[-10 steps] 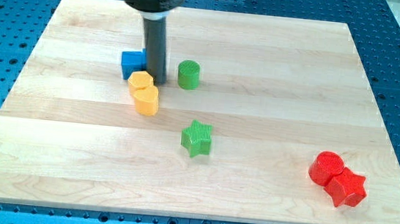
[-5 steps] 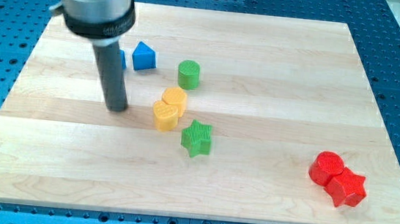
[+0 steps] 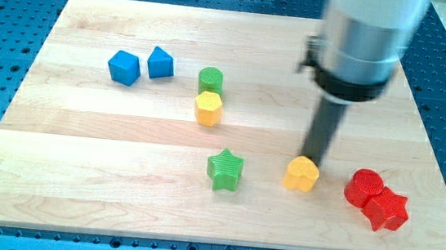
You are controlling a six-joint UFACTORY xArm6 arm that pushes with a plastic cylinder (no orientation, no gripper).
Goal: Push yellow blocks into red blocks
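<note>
With no claw to open or close, the arm's tip touched the yellow heart block at its upper right, steering it toward the nearby red blocks.

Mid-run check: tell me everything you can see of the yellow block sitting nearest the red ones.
The yellow block nearest the red pair is small, matte, plastic-looking, with ribbed sides and a rounded, roughly heart-like top. It sits flat on the wooden board, low and towards the view's right. My tip meets its upper right edge, seemingly touching. A bare gap separates it from the red blocks on its right. The green star lies apart on its left.
</note>
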